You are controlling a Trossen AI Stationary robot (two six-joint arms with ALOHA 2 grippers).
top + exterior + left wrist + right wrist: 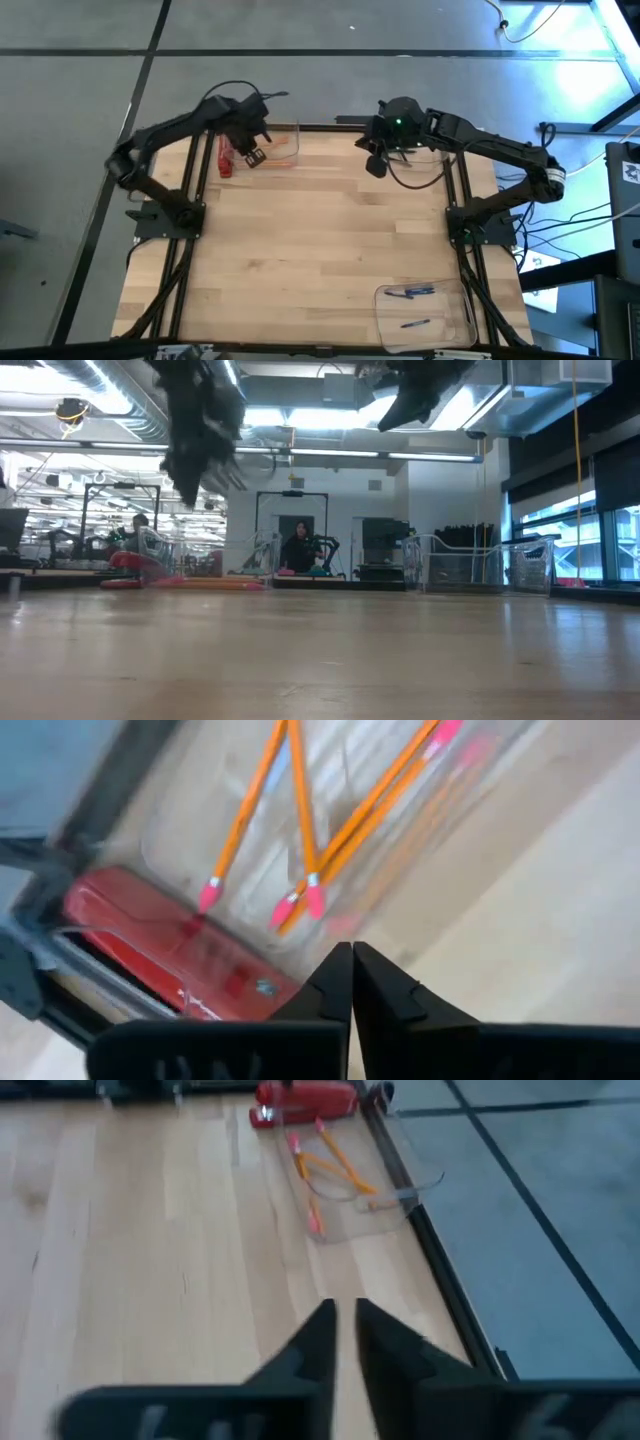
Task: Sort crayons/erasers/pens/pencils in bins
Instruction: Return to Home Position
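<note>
Several orange pencils [300, 820] with pink ends lie crossed inside a clear bin [283, 135] at the table's far left. My left gripper [351, 952] hangs above that bin's edge, pointing down, shut and empty; it also shows in the high view [254, 155]. My right gripper [345, 1312] hovers high over the far right of the table [377, 163], tilted down, its fingers a narrow gap apart with nothing between them. Dark pens [415, 292] lie in another clear bin [455, 335] at the near right corner.
A flat red bar [225, 158] lies beside the pencil bin, at the table's left edge; it also appears in the left wrist view [170, 945]. The wooden middle of the table [320, 240] is bare. People and equipment stand in the room beyond the table [300, 550].
</note>
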